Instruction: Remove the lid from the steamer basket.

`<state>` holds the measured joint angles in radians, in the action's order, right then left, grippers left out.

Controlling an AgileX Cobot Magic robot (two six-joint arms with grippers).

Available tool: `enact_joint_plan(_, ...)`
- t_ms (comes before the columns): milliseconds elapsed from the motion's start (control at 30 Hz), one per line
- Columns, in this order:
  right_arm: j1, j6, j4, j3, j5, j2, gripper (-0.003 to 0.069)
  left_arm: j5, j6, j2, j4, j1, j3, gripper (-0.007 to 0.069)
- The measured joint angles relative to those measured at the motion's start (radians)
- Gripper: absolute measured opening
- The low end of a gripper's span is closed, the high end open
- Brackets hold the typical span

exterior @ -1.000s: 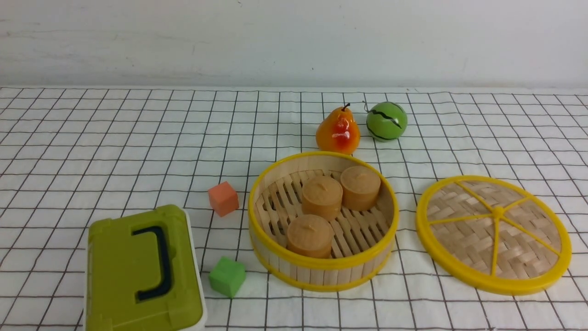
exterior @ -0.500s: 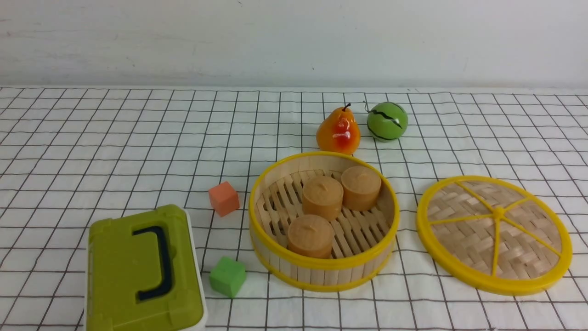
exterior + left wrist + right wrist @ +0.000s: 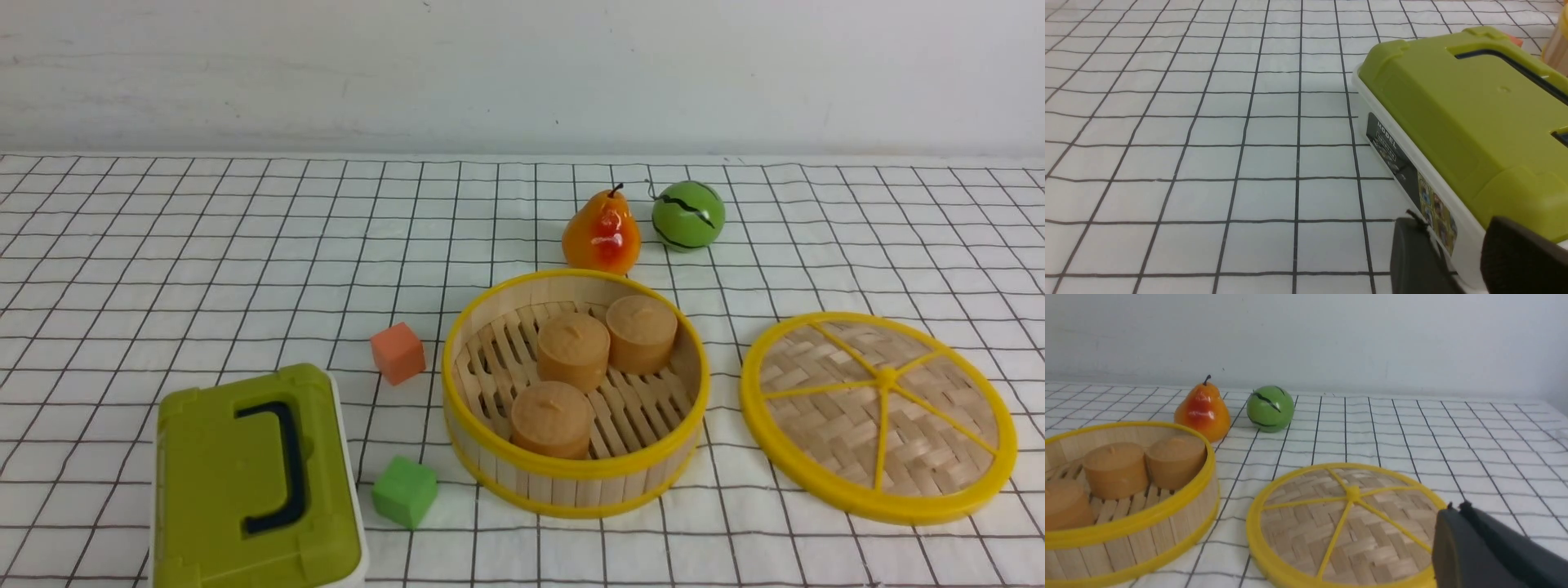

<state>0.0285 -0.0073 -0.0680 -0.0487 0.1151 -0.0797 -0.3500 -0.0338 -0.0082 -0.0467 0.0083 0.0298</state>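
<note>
The basket [image 3: 571, 490] holds three cakes [image 3: 573, 349]. The lid [image 3: 824, 408] lies to its right, the pear [image 3: 602, 233] and ball [image 3: 687, 215] behind it, and the cubes [image 3: 397, 353] and box [image 3: 212, 490] to its left.

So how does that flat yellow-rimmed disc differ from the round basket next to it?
The lid lies flat on the checked cloth; the steamer basket stands with an upright wall. The lid is woven, crossed by yellow spokes; the steamer basket is made of straight slats. The lid bears nothing; the steamer basket holds three tan cylinders. Both are round, pale bamboo with yellow rims.
</note>
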Motion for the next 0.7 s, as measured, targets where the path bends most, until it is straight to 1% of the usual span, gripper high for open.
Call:
enact_joint_plan(33,-0.008,0.013,-0.005,0.044,-0.004,0.027,-0.0018,0.0,0.0,0.0,0.0,0.0,0.0,0.0239)
enact_joint_plan(133,-0.021,0.055,-0.004,0.074,0.042,0.078,-0.0018,0.0,0.0,0.0,0.0,0.0,0.0,0.0239)
enact_joint_plan(333,-0.03,0.158,0.061,0.076,0.17,0.09,-0.0018,0.001,0.0,0.0,0.0,0.0,0.0,0.0239)
enact_joint_plan(433,-0.03,0.177,0.074,0.076,0.226,0.09,-0.0018,0.0,0.0,0.0,0.0,0.0,0.0,0.0239)
enact_joint_plan(700,-0.03,0.181,0.075,0.068,0.272,0.09,-0.0015,0.0,0.0,0.0,0.0,0.0,0.0,0.0239)
